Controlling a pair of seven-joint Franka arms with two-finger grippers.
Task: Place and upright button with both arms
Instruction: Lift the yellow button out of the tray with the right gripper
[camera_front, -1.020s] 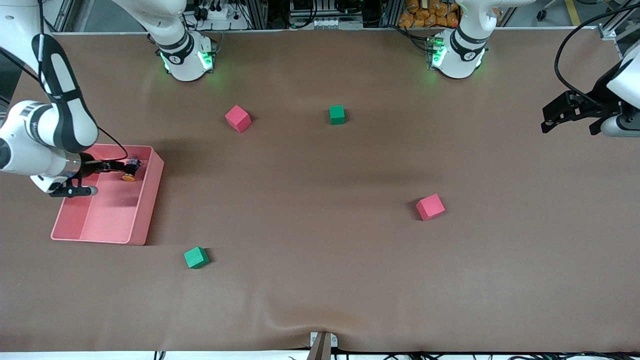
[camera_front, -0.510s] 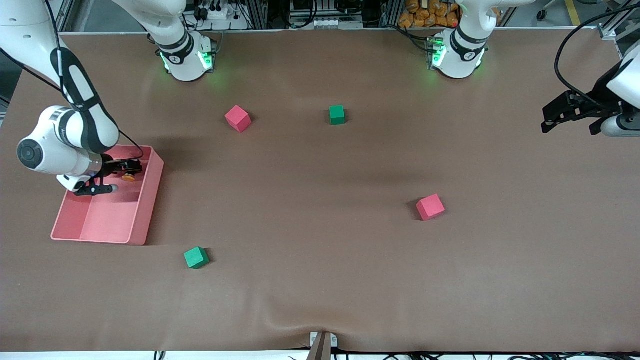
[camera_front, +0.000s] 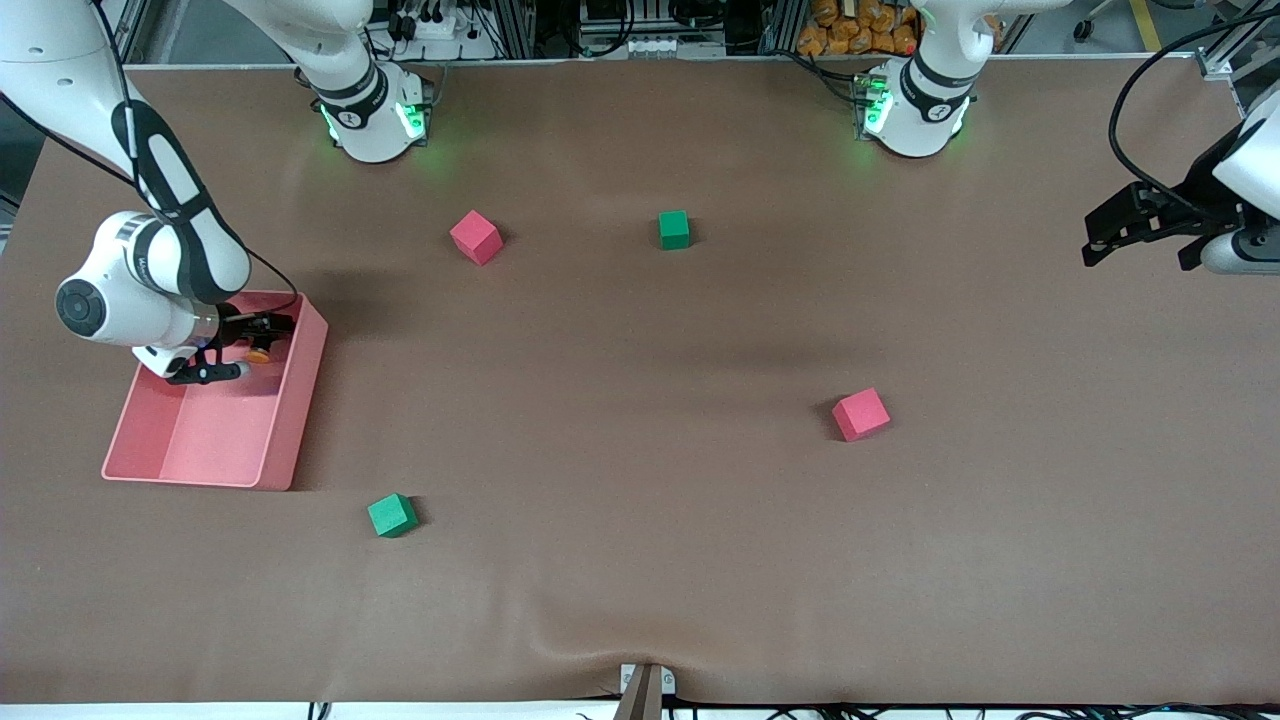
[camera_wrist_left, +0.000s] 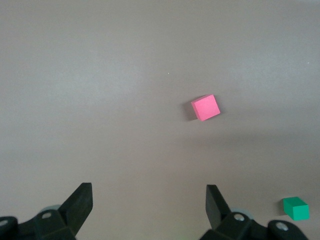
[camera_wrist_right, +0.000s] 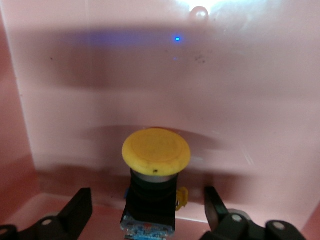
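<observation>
**A:** Starting low in the frame, what could have gone wrong?

**B:** The green foam cube (camera_front: 392, 515) nearest the camera sat well clear, so no trouble there. The risk was just above it, inside the shallow pink plastic tray (camera_front: 290, 420). The small push-button with the round orange cap and black body (camera_front: 258, 353) lay close to the tray wall in its upper corner. A claw closing off-centre could have pinched the cap's rim, not the body, and flicked it away or jammed it against the wall.

**A:** And the right claw (camera_front: 250, 340)?

**B:** It was down in the tray, its fingers spread wide on either side of the button's (camera_wrist_right: 152, 200) body, with clear gaps on both sides. It gripped nothing. I couldn't tell whether the button stood or lay on its side.

**A:** Higher in the frame?

**B:** A red foam cube (camera_front: 860, 414) mid-frame, then another red cube (camera_front: 475, 237) and a green cube (camera_front: 674, 229) near the top. The left claw (camera_front: 1140, 240) waited over the tabletop's (camera_front: 640, 600) edge at its own arm's end, released and empty (camera_wrist_left: 150, 200).
</observation>
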